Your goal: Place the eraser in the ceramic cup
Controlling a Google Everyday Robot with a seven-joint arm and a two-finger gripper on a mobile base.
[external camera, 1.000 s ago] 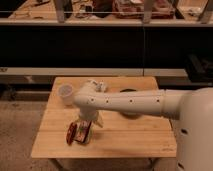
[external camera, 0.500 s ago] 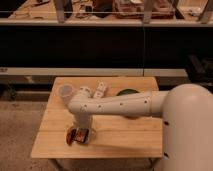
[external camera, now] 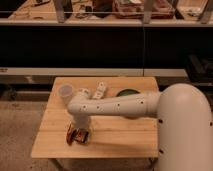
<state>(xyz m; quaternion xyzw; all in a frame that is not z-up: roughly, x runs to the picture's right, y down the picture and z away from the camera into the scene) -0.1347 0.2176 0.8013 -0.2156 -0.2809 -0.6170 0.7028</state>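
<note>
Wooden table (external camera: 55, 145) holds everything. The claw (external camera: 80, 130) is down near its front edge, right over the eraser (external camera: 83, 136); I cannot tell whether it is spread or pinching. The cup (external camera: 65, 93) stands behind the claw, well apart, and a green bowl (external camera: 126, 93) sits farther back along the arm.

Hand (external camera: 80, 128) low over the bench's (external camera: 125, 137) front-left corner, right above the eraser (external camera: 83, 135), with the oval thing (external camera: 70, 135) just left of it. Ceramic cup (external camera: 65, 92) sits back-left, block (external camera: 100, 90) to its right, bowl (external camera: 126, 93) farther right, behind the arm (external camera: 117, 104).
</note>
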